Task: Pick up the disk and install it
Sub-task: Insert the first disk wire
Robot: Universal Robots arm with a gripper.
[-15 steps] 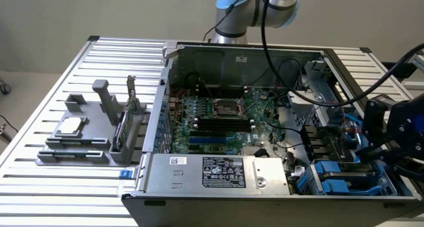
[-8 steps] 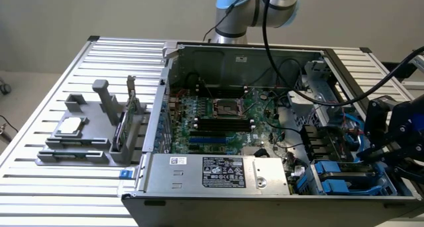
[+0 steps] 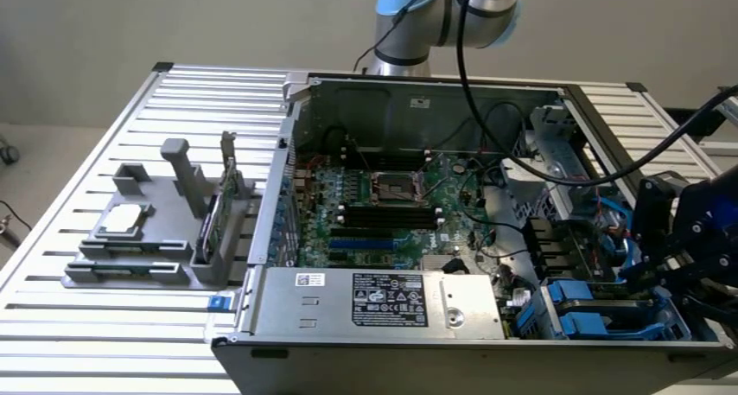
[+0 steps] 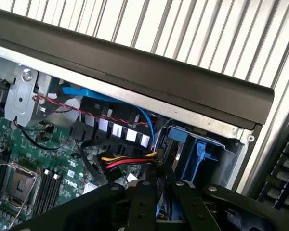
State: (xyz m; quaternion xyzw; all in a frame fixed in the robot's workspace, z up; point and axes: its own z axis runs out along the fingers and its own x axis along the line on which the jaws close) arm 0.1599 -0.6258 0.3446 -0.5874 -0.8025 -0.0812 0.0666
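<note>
**Exterior view.** Your computer case lies open on the slatted table and takes up the middle and right of the exterior view.

- The disk stands on edge in the drive bay at the lower right corner of the case. Its narrow edge is up and blue rails run along it.
- Your gripper hangs at the far right of the exterior view, just beside the end of the disk nearest that edge. You cannot tell from here whether it touches the disk, or whether it is clenched, released or grasping.
- The power supply sits in the lower middle, to the exterior view's left of the bay. The motherboard is at centre.
- A grey holder stands on the table at the exterior view's left, well apart from your gripper. It carries a small square chip and an upright green card.
- The arm's base rises at top middle, behind the case.

**Wrist view.** Your gripper's black linkage sits over the corner of the case, close above the blue plastic of the drive bay.

- A red, yellow and black cable bundle runs up to a plug just beside the gripper.
- The case's dark rim crosses the frame, with the table slats beyond it.
- The gripper's state cannot be told here either.
</note>
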